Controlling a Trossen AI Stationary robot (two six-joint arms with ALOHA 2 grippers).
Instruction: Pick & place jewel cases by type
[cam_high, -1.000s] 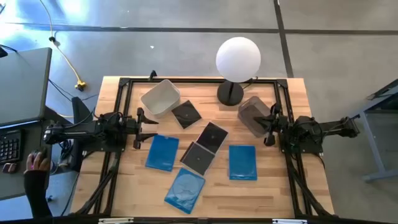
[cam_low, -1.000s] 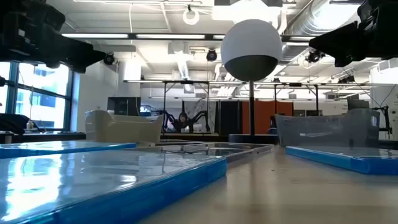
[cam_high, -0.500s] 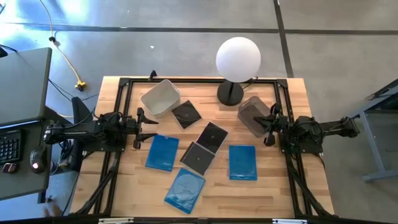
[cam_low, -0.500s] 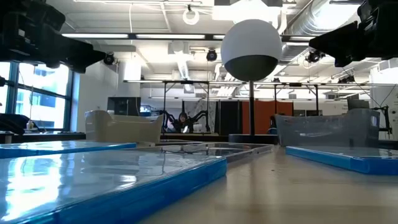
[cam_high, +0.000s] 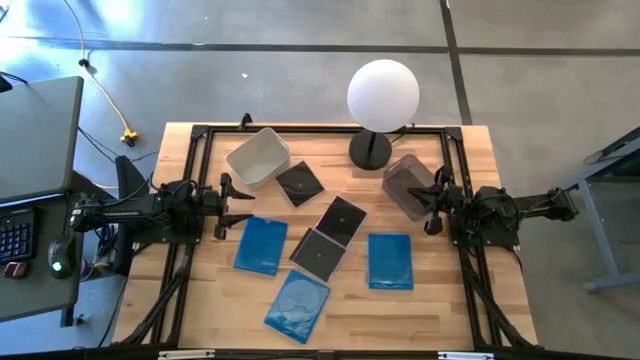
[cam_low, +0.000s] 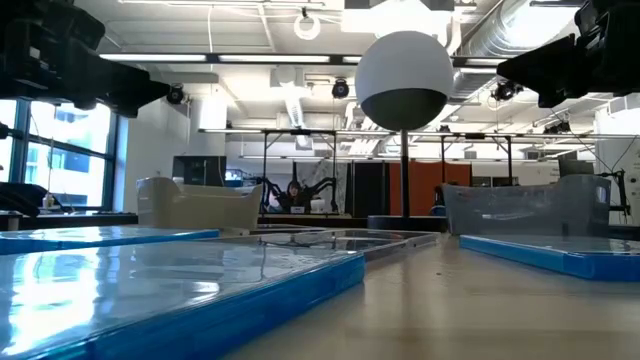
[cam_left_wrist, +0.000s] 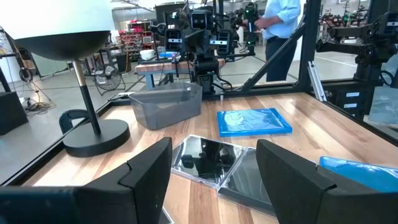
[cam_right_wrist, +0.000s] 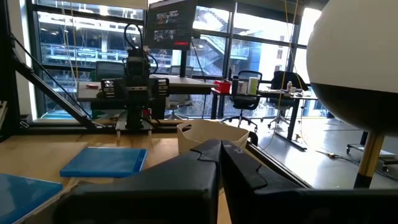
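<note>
- The left gripper (cam_high: 222, 207) hangs at the left edge of the surface (cam_high: 440, 300), its jaws spread wide and empty, as its wrist view shows.
- The right gripper (cam_high: 432, 205) waits at the right edge, just beside the grey bin (cam_high: 408, 186); its jaws are pressed together with nothing between them.
- Nearest the left jaws lies a blue case (cam_high: 261, 245), just in front of them; the pale bin (cam_high: 258, 158) stands near, toward the far side.
- A black case (cam_high: 300, 184) lies just beside the pale bin. Two more dark cases (cam_high: 341, 220) (cam_high: 318, 254) sit mid-surface, meeting along a side.
- A second blue case (cam_high: 390, 261) lies toward the right arm, and a third (cam_high: 298, 304) sits near the front edge.
- A lamp (cam_high: 382, 95) with a white globe stands at the far edge between the bins.
- All six cases are on the surface and both bins look empty, so I judge sorting has not begun; the step in hand is choosing a first case.
- The next move likely calls for one arm to lower onto a case edge; the cases lie thin and flat, so the jaws must catch a rim, and the right jaws need to part first.
</note>
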